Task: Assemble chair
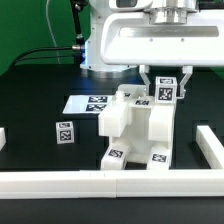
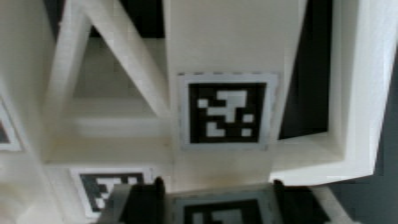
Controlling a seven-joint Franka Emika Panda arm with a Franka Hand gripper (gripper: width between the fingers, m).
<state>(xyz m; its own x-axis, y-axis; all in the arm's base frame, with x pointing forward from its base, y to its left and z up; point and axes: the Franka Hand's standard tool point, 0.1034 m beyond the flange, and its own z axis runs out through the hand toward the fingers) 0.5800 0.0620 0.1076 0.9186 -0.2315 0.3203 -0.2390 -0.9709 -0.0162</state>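
Exterior view: small blocky white plastic chair [image 1: 140, 128], part-built, lying on black counter [image 1: 30, 90].
Jaws: astride the small tagged block on top of it; gripping it.

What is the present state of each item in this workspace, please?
Surface: black table, edged by a white rail.
Job's things: partly built chair lies at centre; loose tagged block sits apart, toward the exterior view's left.
Clutter: nothing seen; only the marker board lies flat behind the chair.
Grippers: tool straddles the small tagged block on top of the chair and grips it.
Cables: dark cable along the back.
Surroundings: green backdrop, white robot base.
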